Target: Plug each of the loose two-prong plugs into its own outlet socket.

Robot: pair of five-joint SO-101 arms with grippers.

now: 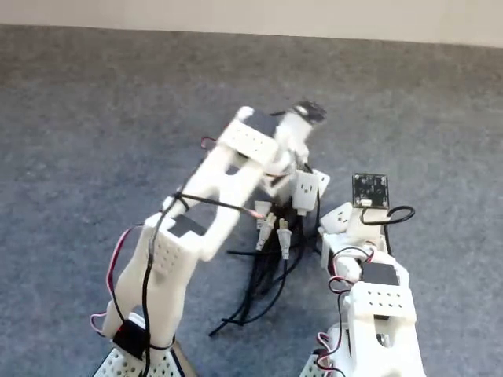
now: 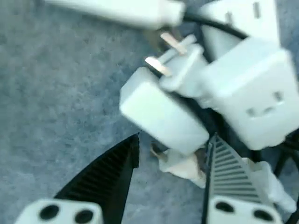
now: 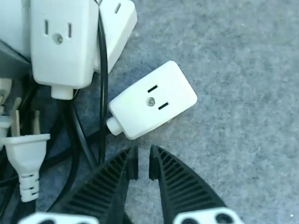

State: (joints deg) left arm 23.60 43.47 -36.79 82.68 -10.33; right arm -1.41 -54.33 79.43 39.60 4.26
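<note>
Left gripper (image 2: 174,142), jaws released, straddles one loose plug (image 2: 181,166) lying crosswise between them, high-view centre; right gripper (image 3: 143,164) almost clenched, empty.

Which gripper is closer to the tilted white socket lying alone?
Right. The right gripper is just beside the socket; the left gripper hangs over the plug pile, farther off.

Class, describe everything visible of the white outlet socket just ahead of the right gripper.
The white outlet socket is a rounded rectangular block, plastic-looking, lying flat on the grey carpet, face up: two slots and a round hole, all empty. A short stub ends one side. The right gripper is just short of it.
</note>
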